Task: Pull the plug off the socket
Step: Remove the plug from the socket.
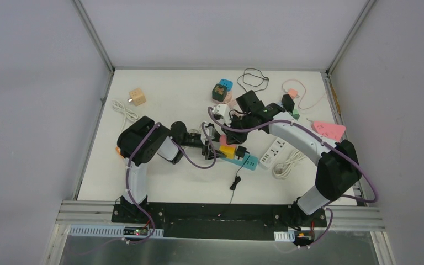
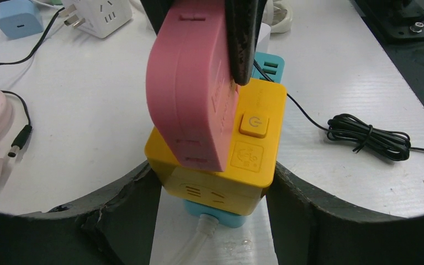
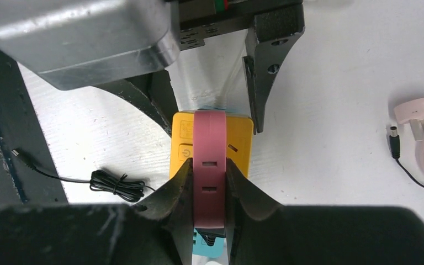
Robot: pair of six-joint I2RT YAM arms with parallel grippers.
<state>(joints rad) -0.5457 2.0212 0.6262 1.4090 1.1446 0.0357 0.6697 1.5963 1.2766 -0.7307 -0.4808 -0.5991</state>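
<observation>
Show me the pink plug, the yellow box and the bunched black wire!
pink plug (image 2: 187, 83), left wrist view, on its broad side
yellow box (image 2: 265, 99), left wrist view, face above its button
bunched black wire (image 2: 367, 138), left wrist view, its tied middle

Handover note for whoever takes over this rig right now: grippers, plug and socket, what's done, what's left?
Left gripper: jaws shut on the sides of the yellow socket cube, which sits on the teal power strip.
Right gripper: jaws shut on the pink plug.
Done: both grasps are in place.
Left to do: the plug sits against the cube's face with no gap visible, so it is not yet out. Probably pull it straight away from that face while the left arm braces the cube.
</observation>
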